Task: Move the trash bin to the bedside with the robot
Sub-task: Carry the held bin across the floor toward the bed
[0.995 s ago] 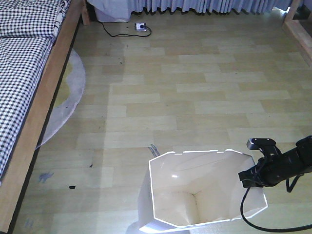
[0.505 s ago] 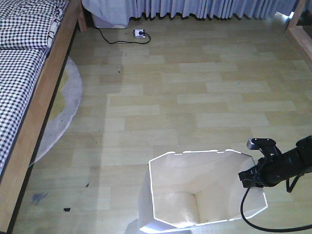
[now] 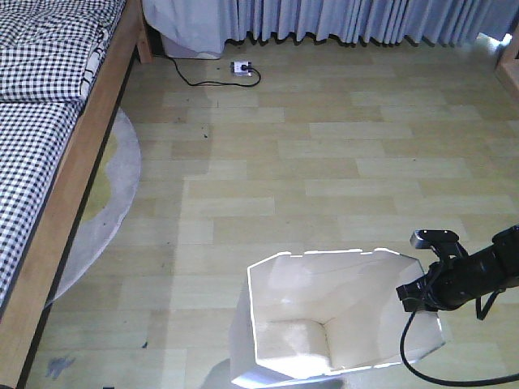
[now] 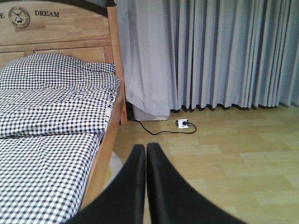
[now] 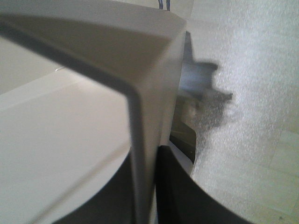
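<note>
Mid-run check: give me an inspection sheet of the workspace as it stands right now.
Surface: wood-look plank floor, a few dark marks near the bed.
Job's things: trash bin upright, empty, standing apart from the bed on the left.
Clutter: round grey rug partly under the bed.
Grippers: right gripper shut on the trash bin's right rim; left gripper shut, holding nothing.
Cables: black cable hangs from the right arm beside the bin; power strip with its cord lies by the curtains.
Surroundings: grey curtains, wooden headboard.
</note>
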Controlling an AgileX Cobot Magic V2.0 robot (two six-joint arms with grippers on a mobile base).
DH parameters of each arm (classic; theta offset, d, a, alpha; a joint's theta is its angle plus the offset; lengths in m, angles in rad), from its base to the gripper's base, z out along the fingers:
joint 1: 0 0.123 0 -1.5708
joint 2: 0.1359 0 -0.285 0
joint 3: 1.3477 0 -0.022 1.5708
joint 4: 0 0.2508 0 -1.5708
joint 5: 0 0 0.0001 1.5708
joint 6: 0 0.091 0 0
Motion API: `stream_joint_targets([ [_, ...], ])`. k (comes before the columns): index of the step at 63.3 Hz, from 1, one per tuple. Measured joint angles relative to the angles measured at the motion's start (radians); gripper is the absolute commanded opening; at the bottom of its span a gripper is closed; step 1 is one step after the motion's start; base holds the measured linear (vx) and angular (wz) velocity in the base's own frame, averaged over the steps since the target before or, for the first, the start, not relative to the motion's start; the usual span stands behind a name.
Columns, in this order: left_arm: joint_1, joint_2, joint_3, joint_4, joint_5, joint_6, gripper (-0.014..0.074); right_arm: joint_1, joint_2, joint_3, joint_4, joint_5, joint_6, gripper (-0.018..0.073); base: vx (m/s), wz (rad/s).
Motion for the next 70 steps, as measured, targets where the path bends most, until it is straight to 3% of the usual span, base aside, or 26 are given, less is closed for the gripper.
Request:
stream_joint_targets([
  [70,0.0,0.0,0.0,0.0,0.0,0.0,-0.0006,0.0,0.0,0.0,0.0,0.0,0.0,-0.0005,0.29,0.01],
])
